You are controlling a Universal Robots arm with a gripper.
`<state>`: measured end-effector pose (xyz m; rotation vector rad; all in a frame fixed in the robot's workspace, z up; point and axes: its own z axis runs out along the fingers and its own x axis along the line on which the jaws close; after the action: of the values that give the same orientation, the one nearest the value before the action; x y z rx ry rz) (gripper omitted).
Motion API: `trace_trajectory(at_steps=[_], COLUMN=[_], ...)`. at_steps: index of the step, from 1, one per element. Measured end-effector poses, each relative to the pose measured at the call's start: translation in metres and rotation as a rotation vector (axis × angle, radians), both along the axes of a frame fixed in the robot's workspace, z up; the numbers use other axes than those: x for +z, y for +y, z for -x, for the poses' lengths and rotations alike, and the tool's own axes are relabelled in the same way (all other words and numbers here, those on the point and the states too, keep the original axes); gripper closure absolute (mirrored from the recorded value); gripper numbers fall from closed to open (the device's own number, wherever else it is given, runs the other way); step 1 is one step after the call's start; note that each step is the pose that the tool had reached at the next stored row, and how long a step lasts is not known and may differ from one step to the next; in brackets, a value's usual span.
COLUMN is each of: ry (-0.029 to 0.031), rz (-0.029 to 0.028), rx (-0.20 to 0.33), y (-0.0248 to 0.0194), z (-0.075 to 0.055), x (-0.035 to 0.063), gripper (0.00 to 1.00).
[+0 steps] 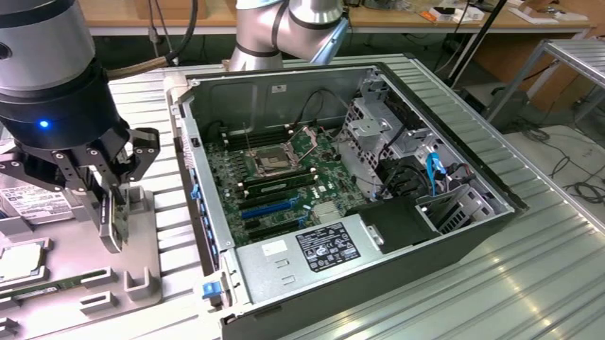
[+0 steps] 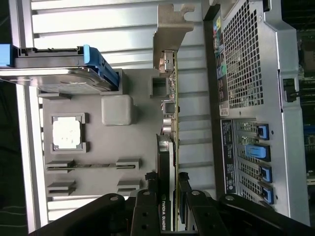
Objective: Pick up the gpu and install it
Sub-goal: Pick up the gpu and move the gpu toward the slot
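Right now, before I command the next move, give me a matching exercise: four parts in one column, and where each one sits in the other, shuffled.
Parts
1. thin flat green-and-black gpu card
2. square silver processor chip
3. grey metal power supply box
4. narrow green memory stick

Places
A. inside the open black computer case
B. flat in a square pocket of the grey plastic tray
C. clamped edge-on in the hand
D. lying lengthwise in the tray's slotted holders

Pairs: 1-C, 2-B, 3-A, 4-D
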<state>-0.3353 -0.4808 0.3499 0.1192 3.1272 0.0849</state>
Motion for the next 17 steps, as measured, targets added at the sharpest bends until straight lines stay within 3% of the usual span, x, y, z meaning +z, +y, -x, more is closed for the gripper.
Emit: trace_trajectory(at_steps=[17], ry=[-0.0001], rz=[-0.0002], rx=[0.000], y=[0.0000], z=[0.000], x=[0.0210], gripper=[0.73])
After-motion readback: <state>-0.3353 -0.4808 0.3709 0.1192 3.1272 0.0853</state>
